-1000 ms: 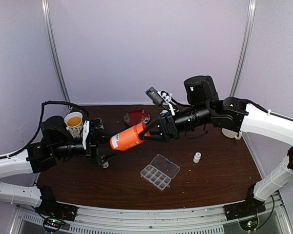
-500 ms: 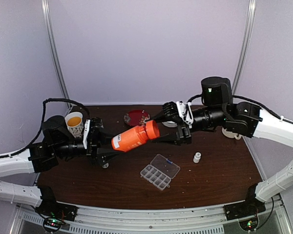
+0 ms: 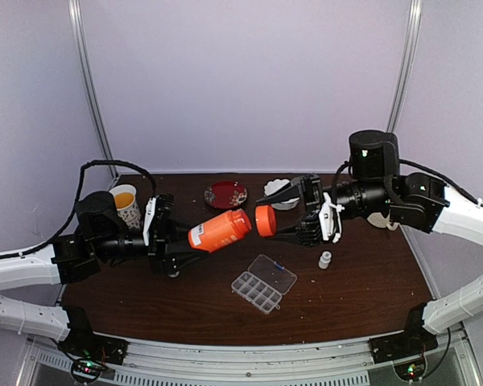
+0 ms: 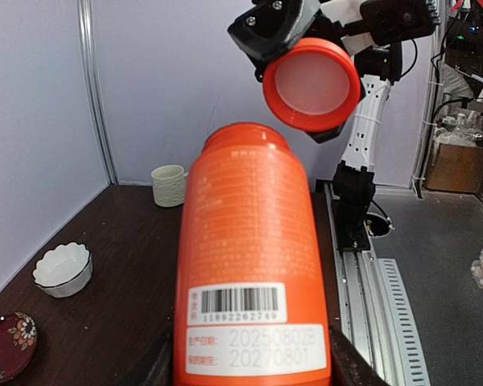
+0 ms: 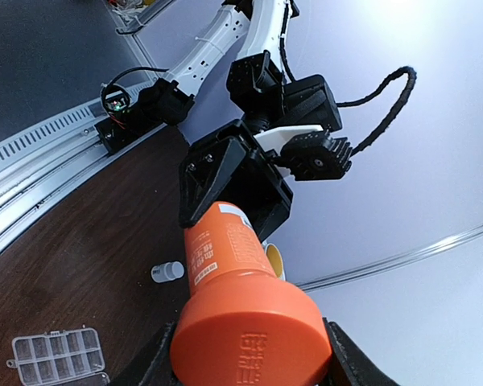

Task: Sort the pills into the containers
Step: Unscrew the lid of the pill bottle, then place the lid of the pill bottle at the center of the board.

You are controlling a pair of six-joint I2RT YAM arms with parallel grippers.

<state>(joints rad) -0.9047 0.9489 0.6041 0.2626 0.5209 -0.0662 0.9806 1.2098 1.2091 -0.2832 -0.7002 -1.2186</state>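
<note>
Above dark table (image 3: pixel 362 281), left claw (image 3: pixel 183 241) level around orange bottle (image 3: pixel 221 230), right claw (image 3: pixel 275 219) level around detached cap (image 4: pixel 311 85).

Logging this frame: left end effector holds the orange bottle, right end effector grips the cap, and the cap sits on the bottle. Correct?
Not quite: the cap is off the orange bottle, a gap between them in the top external view. The left end effector holds the bottle and the right end effector grips the cap.

The pill box (image 3: pixel 258 291) cells look empty. The orange bottle (image 4: pixel 253 265) base is cut off at the left wrist view's lower edge.
</note>
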